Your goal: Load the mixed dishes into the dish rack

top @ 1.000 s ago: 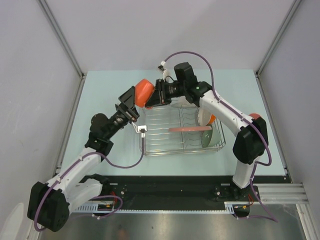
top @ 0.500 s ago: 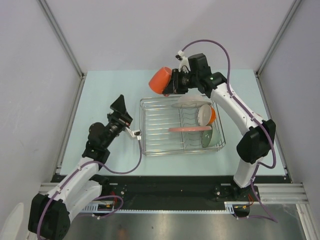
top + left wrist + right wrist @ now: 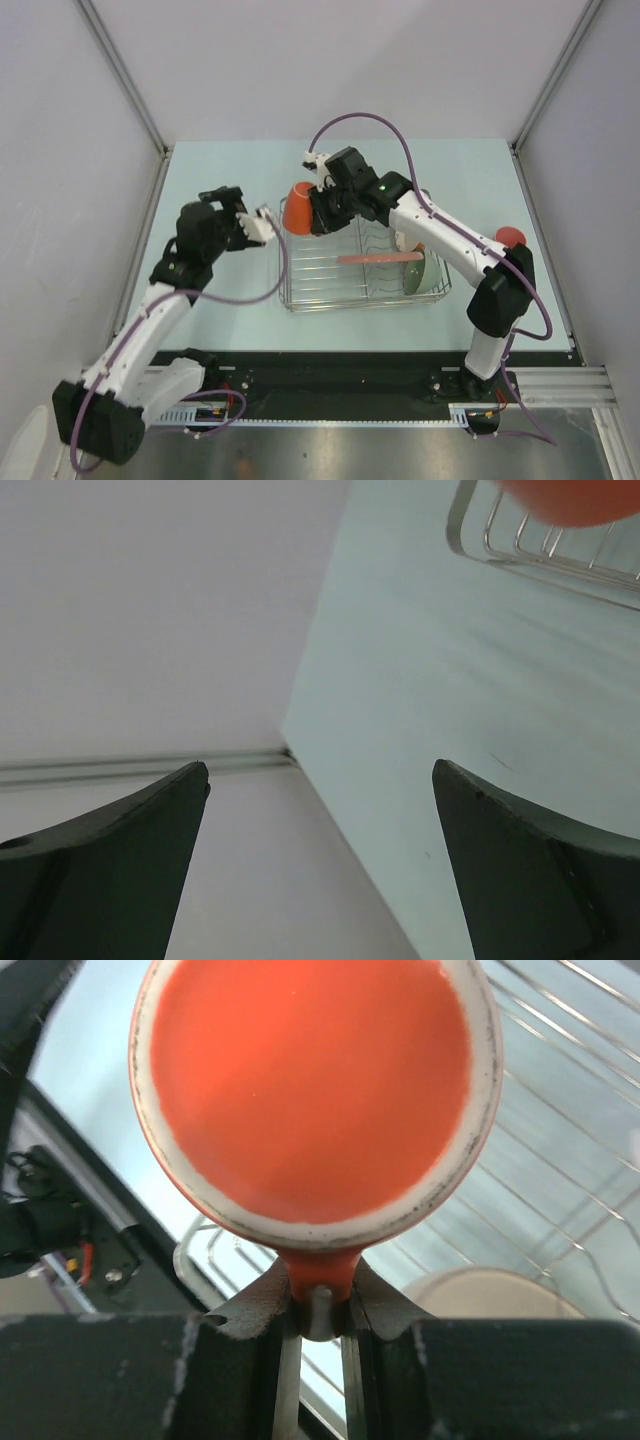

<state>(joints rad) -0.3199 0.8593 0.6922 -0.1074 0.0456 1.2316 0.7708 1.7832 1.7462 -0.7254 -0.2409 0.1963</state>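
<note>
The orange mug (image 3: 298,207) hangs over the far left corner of the dish rack (image 3: 360,303) in the top view, reaching leftward from the right gripper (image 3: 318,212), with the left gripper (image 3: 258,225) just beside that corner. From the left wrist we see its jaws wide apart on nothing, the rack's corner ahead. From the right wrist we see the jaws clamped on the mug's handle (image 3: 320,1275), a round end facing us and rack wires beyond, so we judge the right arm places it.
</note>
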